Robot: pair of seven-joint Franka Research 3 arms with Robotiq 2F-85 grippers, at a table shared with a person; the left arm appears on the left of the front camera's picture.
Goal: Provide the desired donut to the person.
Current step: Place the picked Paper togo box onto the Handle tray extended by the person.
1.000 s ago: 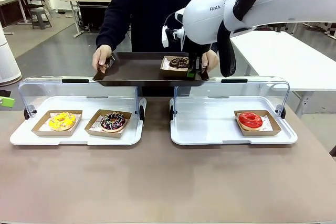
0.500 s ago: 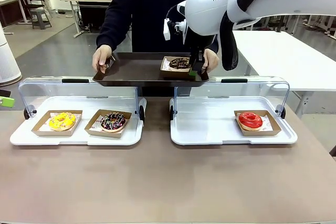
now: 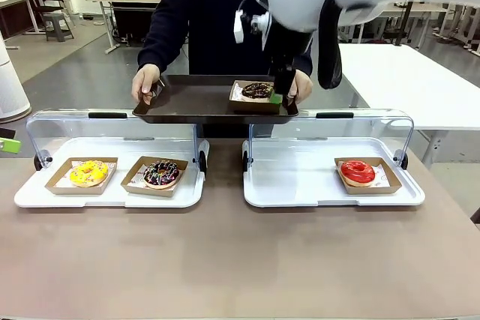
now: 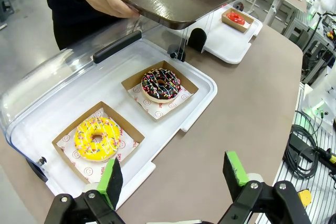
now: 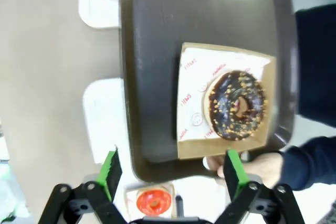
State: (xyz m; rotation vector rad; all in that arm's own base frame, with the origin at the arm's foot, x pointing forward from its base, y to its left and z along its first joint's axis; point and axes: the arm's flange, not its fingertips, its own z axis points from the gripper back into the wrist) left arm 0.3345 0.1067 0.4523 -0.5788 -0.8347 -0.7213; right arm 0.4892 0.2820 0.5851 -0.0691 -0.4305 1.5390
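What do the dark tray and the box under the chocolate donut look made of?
Dark brown rectangular tray: likely plastic, semi-gloss; it shows soft glare. Shallow square brown box: likely cardboard, matte, with a printed white paper liner under the nut-topped chocolate donut.

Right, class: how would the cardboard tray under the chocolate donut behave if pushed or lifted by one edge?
Probably light and bendy: the cardboard tray looks thin-walled. It would likely slide easily, since the dark serving tray looks smooth and glossy. The chocolate donut just rests inside, so tilting could shift it.
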